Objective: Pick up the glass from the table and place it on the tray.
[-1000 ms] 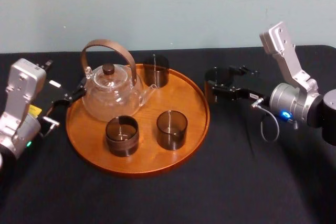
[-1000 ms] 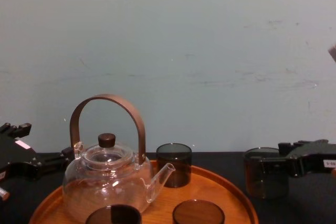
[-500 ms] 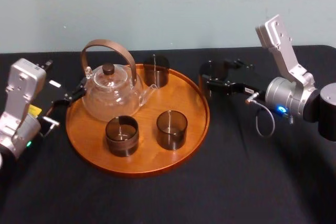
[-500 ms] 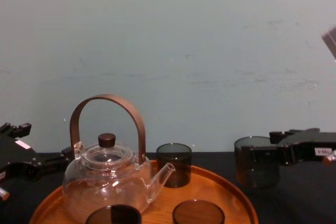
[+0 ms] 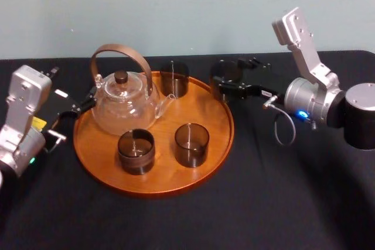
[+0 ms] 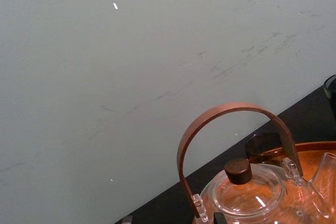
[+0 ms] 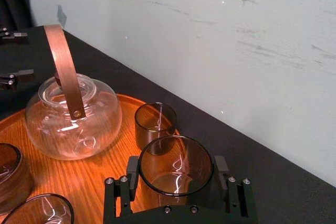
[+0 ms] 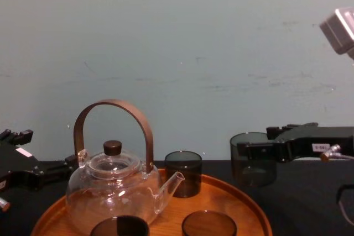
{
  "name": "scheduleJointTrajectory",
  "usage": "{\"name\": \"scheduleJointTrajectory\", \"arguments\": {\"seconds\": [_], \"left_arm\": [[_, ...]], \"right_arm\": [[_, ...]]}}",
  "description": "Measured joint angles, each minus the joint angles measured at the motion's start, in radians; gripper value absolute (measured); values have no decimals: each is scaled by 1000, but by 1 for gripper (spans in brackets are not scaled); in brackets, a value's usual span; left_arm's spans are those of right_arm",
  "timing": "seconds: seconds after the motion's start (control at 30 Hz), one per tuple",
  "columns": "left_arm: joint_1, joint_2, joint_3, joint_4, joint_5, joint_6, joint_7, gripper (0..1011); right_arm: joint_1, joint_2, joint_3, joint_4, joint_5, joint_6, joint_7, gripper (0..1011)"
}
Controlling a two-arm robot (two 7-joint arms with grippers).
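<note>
My right arm (image 5: 319, 100) reaches in from the right edge of the tabletop (image 5: 263, 203). My right jaws are clamped on the glass (image 5: 221, 79), one jaw pressed to each side of its wall. The smoky, empty glass hangs upright in the air, clear of the black cloth. It is at the far right rim of the tray (image 5: 167, 168), roughly above that rim, and is not yet set down on the wood.

A clear teapot (image 5: 124, 100) with a curved brown handle stands on the far left part of the tray, its spout pointing right. A far glass (image 5: 174, 78) stands at the tray's far edge, just beside the spout and near the one I hold. A near-left glass (image 5: 136, 151) and a near-right glass (image 5: 191, 143) stand side by side toward the tray's near edge, apart from each other and from the teapot.

My left arm (image 5: 22, 112) rests at the left edge of the tabletop. My left jaws are spread apart and hold nothing, just beside the tray's left rim and close to the teapot.
</note>
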State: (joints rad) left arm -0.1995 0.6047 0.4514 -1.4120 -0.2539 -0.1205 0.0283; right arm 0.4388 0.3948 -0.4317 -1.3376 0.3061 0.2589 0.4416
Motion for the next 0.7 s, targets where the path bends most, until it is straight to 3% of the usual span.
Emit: {"name": "scheduleJointTrajectory", "arguments": {"seconds": [0.7], "left_arm": [[0,0,0,0,0,0,0,1001]], "right_arm": [[85,-72,-50,176,-33,-66,40,879]]}}
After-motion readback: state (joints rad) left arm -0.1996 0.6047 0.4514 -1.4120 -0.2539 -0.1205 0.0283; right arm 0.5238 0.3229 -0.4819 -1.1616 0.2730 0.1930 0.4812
